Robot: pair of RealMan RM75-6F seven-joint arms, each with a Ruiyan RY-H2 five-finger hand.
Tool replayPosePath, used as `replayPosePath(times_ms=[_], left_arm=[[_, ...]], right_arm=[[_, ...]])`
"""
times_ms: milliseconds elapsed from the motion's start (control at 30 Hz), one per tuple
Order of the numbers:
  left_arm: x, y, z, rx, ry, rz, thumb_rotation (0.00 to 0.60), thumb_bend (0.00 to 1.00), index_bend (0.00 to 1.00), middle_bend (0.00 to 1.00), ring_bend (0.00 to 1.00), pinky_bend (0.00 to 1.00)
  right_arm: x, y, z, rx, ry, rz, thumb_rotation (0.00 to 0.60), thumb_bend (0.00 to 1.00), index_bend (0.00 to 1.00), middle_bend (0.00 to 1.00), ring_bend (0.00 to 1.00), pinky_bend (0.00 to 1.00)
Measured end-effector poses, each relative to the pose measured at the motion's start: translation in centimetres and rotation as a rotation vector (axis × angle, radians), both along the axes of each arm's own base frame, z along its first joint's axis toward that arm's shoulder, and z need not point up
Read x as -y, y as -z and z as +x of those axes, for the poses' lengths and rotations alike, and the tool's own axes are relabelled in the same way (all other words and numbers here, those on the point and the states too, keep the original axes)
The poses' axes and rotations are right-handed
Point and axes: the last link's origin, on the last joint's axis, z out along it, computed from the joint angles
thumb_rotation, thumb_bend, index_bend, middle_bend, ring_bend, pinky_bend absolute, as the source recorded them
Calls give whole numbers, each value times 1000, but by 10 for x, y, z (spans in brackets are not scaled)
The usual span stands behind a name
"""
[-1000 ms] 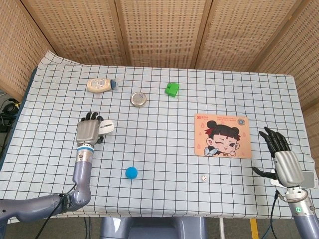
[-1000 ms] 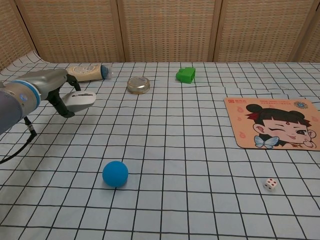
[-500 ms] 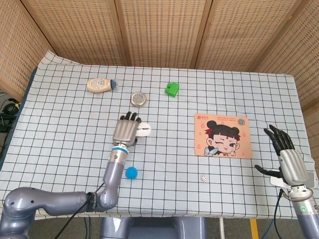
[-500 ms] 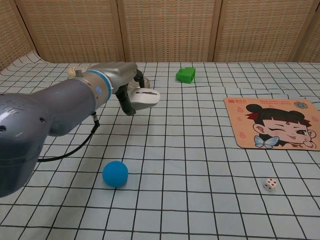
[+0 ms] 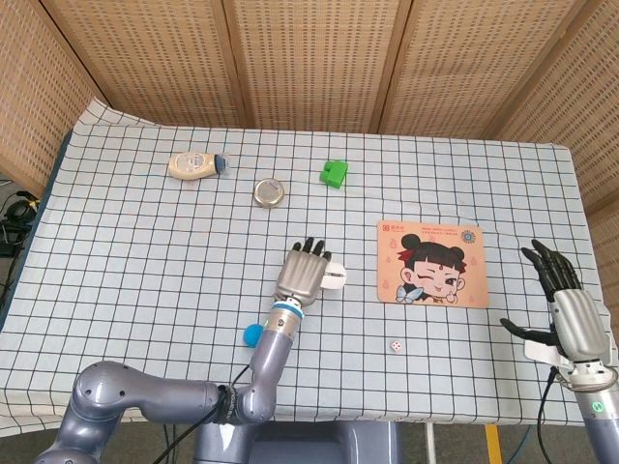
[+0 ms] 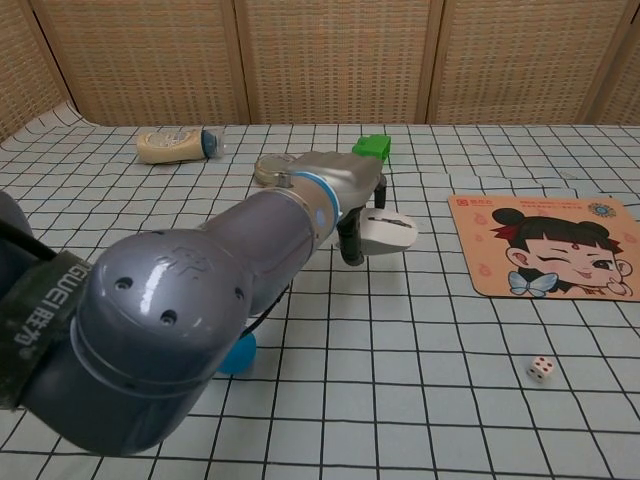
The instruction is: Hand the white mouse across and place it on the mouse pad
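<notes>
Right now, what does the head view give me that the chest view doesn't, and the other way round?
Only the head view shows the right hand, open at the table's right edge, away from the mouse pad.

Only the chest view shows the left hand's fingers curled under the white mouse, lifted clear of the cloth; in the head view the hand's back hides most of it.

Both show the left hand holding the mouse just left of the pad, plus the blue ball, dice, green block, tin and bottle.
</notes>
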Motion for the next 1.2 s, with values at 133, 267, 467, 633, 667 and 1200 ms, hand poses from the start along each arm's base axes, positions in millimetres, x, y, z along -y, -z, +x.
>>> replayPosePath(times_ms=[133,267,467,633,667,1200], left_arm=[[3,9,4,-7,-2,-23,600,386,328,21,14,135],[6,16,6,-15,-16,-64,600,219,193,0,0,67],[9,14,5,-16,-20,-106,600,124,97,0,0,0],[8,3,-3,9,-36,-109,600,122,91,0,0,0],[8,0,-5,18,-41,-109,600,122,91,0,0,0],[6,-116,-126,161,-73,136,600,130,135,0,0,0]], right_arm=[[0,-1,0,1,-3,-2,600,201,2,0,0,0],[0,0,0,-3,-1,-2,600,201,2,0,0,0],[0,1,1,-13,-2,-2,600,202,2,0,0,0],[-1,3,2,-25,-4,1,600,202,2,0,0,0],[-1,4,2,-27,-4,2,600,201,2,0,0,0],[2,14,1,-74,14,10,600,179,14,0,0,0]])
